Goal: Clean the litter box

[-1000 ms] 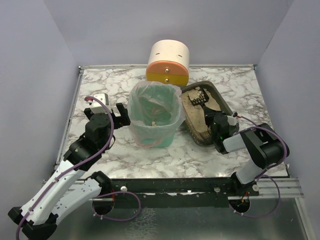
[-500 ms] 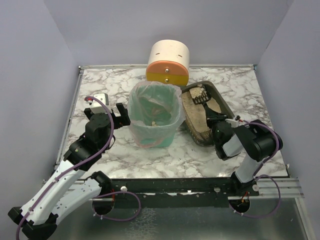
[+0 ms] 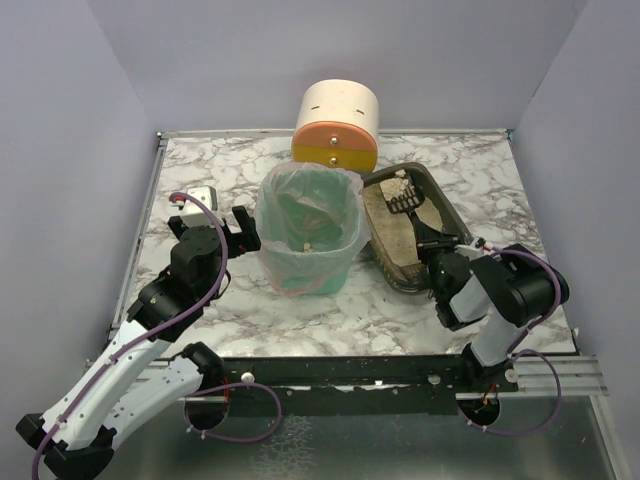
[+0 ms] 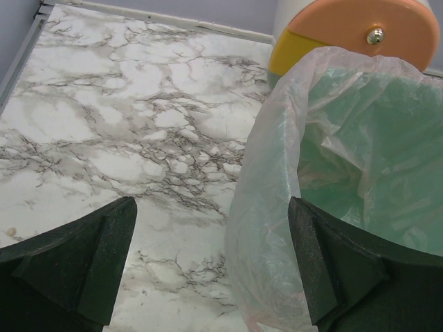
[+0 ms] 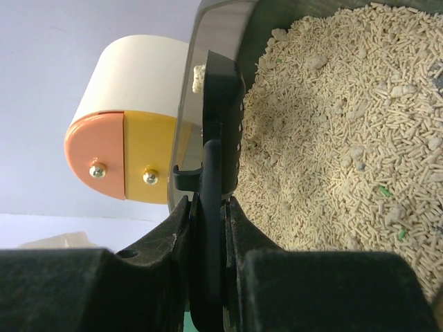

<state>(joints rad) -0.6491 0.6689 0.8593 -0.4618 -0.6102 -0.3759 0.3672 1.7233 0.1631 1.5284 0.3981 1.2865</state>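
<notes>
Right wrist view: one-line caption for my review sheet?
Right gripper clamps a black scoop by its handle, edge-on in the litter box, a cream-and-orange cylinder behind.

One marbled surface [image 3: 200, 160] carries one dark grey litter box [image 3: 446, 203], one green bin [image 3: 310, 265] with one clear liner, just right of the left hand [image 4: 211, 207], and one cream, orange and yellow cylinder [image 3: 338, 120] bearing two screws [image 5: 97, 168]. One black scoop [image 5: 220, 138] sits in the right hand [image 5: 210, 204]. Two hands in all.

a white marble-patterned desk [image 3: 215, 165] with grey veins stands boxed in by plain pale lilac walls [image 3: 200, 60] at the back and both sides. a dark metal rail [image 3: 350, 370] runs along its near edge. the light is soft and even.
</notes>
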